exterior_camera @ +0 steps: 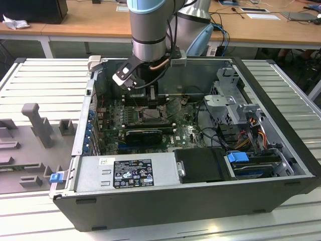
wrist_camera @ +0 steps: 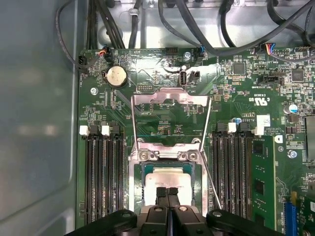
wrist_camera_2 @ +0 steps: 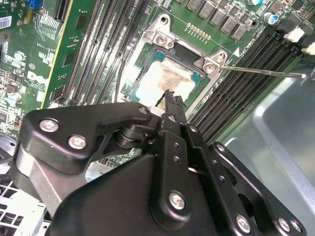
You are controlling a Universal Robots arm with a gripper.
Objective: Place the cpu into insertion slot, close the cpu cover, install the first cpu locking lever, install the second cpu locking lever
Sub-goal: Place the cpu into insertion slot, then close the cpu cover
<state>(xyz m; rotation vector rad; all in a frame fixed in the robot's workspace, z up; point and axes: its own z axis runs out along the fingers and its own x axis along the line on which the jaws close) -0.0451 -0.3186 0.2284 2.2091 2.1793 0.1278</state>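
Exterior view, my one pincer (exterior_camera: 150, 96) low inside one open computer case (exterior_camera: 281, 125), first wrist view, pincer narrow, holding nothing, tips over one cpu (wrist_camera: 167, 178) seated in the insertion slot (wrist_camera: 145, 172), one cpu cover (wrist_camera: 170, 96) raised open, two thin levers (wrist_camera: 133, 118) unlatched, second wrist view, tips just above the cpu.

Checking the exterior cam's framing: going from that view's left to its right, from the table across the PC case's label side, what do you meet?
Grey stand on the table → blue latch → black label → black box → blue clip.
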